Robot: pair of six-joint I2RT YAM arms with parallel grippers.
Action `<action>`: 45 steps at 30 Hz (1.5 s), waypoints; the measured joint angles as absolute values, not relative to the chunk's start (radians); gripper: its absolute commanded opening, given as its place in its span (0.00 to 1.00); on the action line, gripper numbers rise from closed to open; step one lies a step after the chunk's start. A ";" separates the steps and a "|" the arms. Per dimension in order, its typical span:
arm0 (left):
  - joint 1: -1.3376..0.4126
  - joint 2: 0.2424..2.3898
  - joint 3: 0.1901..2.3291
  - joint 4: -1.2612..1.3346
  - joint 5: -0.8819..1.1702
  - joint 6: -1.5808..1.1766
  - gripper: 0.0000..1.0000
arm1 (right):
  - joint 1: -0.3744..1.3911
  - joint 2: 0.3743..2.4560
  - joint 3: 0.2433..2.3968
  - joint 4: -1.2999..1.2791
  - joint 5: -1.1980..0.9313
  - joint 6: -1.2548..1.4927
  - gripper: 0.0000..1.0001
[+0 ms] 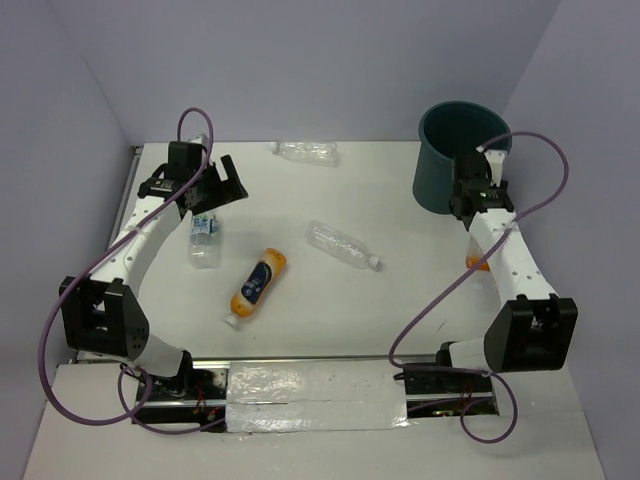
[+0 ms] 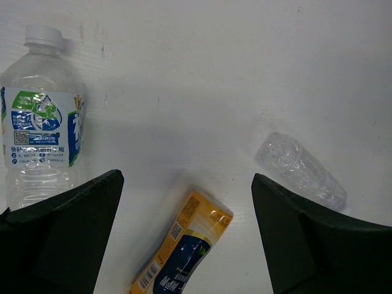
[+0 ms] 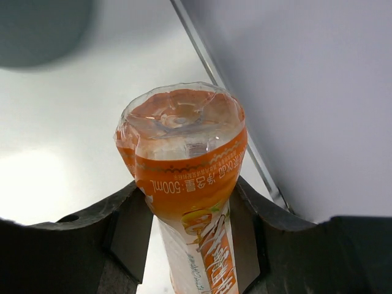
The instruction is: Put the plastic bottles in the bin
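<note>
The dark teal bin (image 1: 452,160) stands at the back right. My right gripper (image 1: 472,232) hangs just in front of it, shut on a clear bottle with an orange label (image 3: 184,153), whose base points away from the wrist; its orange end shows below the arm (image 1: 478,262). My left gripper (image 1: 215,185) is open and empty above the table (image 2: 187,233). Beneath it lie the blue-white labelled bottle (image 1: 205,240) (image 2: 40,128), the orange-yellow bottle (image 1: 257,285) (image 2: 184,251) and a clear bottle (image 1: 343,245) (image 2: 300,171). Another clear bottle (image 1: 305,152) lies at the back.
Purple-grey walls close in the white table (image 1: 400,320) on the left, back and right. The table's right metal edge (image 3: 226,98) runs close beside the held bottle. Purple cables loop from both arms.
</note>
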State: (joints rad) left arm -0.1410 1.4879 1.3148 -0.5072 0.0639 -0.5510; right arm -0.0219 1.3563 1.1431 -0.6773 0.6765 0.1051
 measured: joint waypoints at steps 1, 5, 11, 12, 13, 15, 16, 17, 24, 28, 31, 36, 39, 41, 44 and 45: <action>-0.141 1.488 1.315 -0.509 0.060 -0.551 0.99 | 0.006 1.350 1.184 -0.686 0.678 0.102 0.42; -0.141 1.488 1.315 -0.512 0.047 -0.550 1.00 | 0.105 1.340 1.354 -0.723 0.684 0.082 0.42; -0.141 1.481 1.315 -0.523 0.023 -0.549 0.99 | 0.195 1.334 1.601 -0.762 0.699 0.045 0.43; -0.141 1.477 1.315 -0.523 0.022 -0.549 0.99 | 0.207 1.336 1.657 -0.760 0.705 0.035 0.43; -0.141 1.474 1.316 -0.524 0.020 -0.548 0.99 | 0.216 1.337 1.696 -0.756 0.711 0.024 0.43; -0.141 1.472 1.324 -0.529 0.018 -0.546 0.99 | 0.237 1.338 1.766 -0.726 0.731 -0.005 0.43; -0.141 1.472 1.332 -0.534 0.017 -0.545 0.99 | 0.247 1.338 1.792 -0.698 0.743 -0.025 0.43; -0.141 1.472 1.340 -0.540 0.015 -0.542 0.99 | 0.258 1.338 1.811 -0.665 0.752 -0.047 0.46; -0.141 1.466 1.383 -0.565 -0.034 -0.524 0.99 | 0.282 1.387 1.830 -0.357 0.814 -0.269 0.47; -0.141 1.466 1.417 -0.596 -0.058 -0.522 0.99 | 0.281 1.458 1.776 -0.059 0.835 -0.432 0.47; -0.141 1.467 1.435 -0.601 -0.073 -0.524 0.99 | 0.275 1.519 1.738 0.102 0.835 -0.506 0.47; -0.141 1.467 1.435 -0.602 -0.094 -0.525 0.99 | 0.246 1.645 1.758 0.203 0.804 -0.533 0.47; -0.141 1.471 1.435 -0.602 -0.104 -0.525 0.99 | 0.213 1.700 1.796 0.203 0.778 -0.522 0.47; -0.141 1.481 1.439 -0.606 -0.110 -0.525 0.99 | 0.186 1.721 1.814 0.197 0.750 -0.498 0.47; -0.141 1.498 1.449 -0.609 -0.123 -0.526 0.99 | 0.140 1.727 1.826 0.195 0.705 -0.434 0.47; -0.141 1.501 1.451 -0.609 -0.128 -0.527 0.99 | 0.123 1.728 1.829 0.195 0.690 -0.411 0.47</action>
State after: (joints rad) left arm -0.1410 1.5013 1.4509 -0.6090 -0.1276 -0.5270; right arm 0.1234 1.7275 1.8286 0.1947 0.6903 -0.4107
